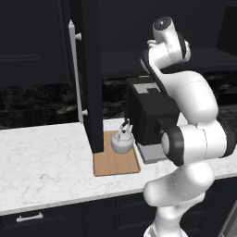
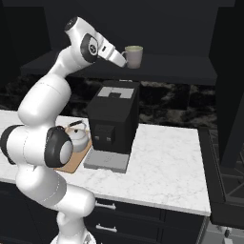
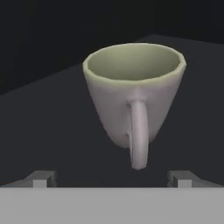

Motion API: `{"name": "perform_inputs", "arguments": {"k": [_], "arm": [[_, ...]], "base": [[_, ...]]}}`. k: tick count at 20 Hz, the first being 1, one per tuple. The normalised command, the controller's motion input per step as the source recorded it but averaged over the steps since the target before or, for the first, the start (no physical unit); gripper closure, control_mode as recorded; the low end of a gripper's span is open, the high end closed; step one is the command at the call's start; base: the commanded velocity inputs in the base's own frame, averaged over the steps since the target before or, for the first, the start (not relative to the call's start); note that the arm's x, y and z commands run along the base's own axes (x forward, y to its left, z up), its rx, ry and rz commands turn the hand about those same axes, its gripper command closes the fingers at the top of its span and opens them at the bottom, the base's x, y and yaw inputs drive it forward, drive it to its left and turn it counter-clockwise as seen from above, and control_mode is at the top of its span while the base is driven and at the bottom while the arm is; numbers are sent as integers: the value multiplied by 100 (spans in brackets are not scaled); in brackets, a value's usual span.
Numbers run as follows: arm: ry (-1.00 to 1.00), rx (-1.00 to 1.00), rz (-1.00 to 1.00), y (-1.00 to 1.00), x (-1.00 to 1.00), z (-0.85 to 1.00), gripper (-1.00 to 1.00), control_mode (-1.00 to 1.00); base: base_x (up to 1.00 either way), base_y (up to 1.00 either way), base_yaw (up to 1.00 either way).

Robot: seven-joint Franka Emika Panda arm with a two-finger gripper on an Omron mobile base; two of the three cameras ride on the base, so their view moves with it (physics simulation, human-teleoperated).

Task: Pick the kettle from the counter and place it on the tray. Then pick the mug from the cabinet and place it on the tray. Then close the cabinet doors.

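Observation:
The pale grey-green mug (image 2: 134, 56) stands upright on the shelf (image 2: 167, 67) of the dark upper cabinet. Its handle points at my gripper (image 2: 124, 57), which is raised to shelf height just left of it. In the hand view the mug (image 3: 131, 92) looms close, its handle between and just beyond the two spread fingertips (image 3: 41, 179); my gripper (image 3: 111, 179) is open and empty. The white-silver kettle (image 1: 122, 140) sits on the far end of the wooden tray (image 1: 115, 164) on the marble counter (image 1: 46, 157). The kettle (image 2: 78, 137) is partly hidden by my arm.
A black coffee machine (image 1: 150, 111) stands on the counter right of the tray, directly under the shelf. The left cabinet door (image 1: 91, 69) hangs open with its silver bar handle (image 1: 74, 69) over the tray's left edge. The right door (image 2: 233, 90) is also swung open.

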Motion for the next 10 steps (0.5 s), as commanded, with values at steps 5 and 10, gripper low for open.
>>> {"name": "perform_inputs", "arguments": {"k": [5, 10], "arm": [[0, 0, -6, -12, 5, 0, -100, -100], [0, 0, -8, -16, 0, 0, -100, -100]], "base": [[0, 0, 0], [0, 0, 0]]}}
